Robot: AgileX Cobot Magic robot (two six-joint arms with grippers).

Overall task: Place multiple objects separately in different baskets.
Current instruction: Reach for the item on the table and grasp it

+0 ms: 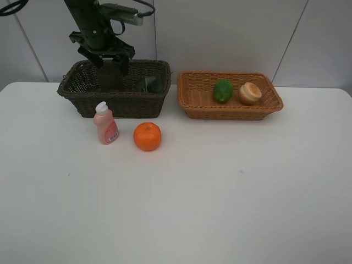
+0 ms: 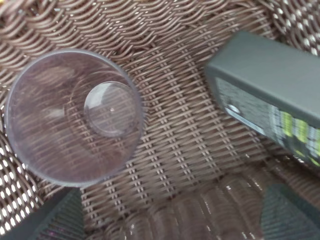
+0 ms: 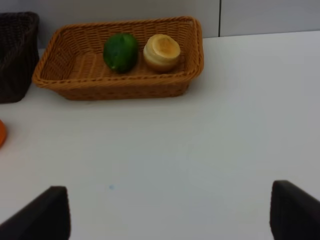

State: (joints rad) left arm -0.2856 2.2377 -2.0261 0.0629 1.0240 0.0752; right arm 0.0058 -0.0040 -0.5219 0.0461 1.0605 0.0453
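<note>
Here, the translucent purple cup (image 2: 75,117) stands upright, mouth up, in the left end of the deep dark-brown wicker basket (image 1: 115,99), just beneath the left gripper (image 2: 172,214), its jaws spread and empty.

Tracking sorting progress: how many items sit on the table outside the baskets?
2: the bottle and the orange, side by side, apart, in front of the dark basket.

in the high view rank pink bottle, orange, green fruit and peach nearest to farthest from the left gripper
From the left gripper, over the dark basket:
1. pink bottle, just in front of that basket
2. orange, beside the bottle
3. green fruit, in the tan basket
4. peach, same basket, far end
</note>
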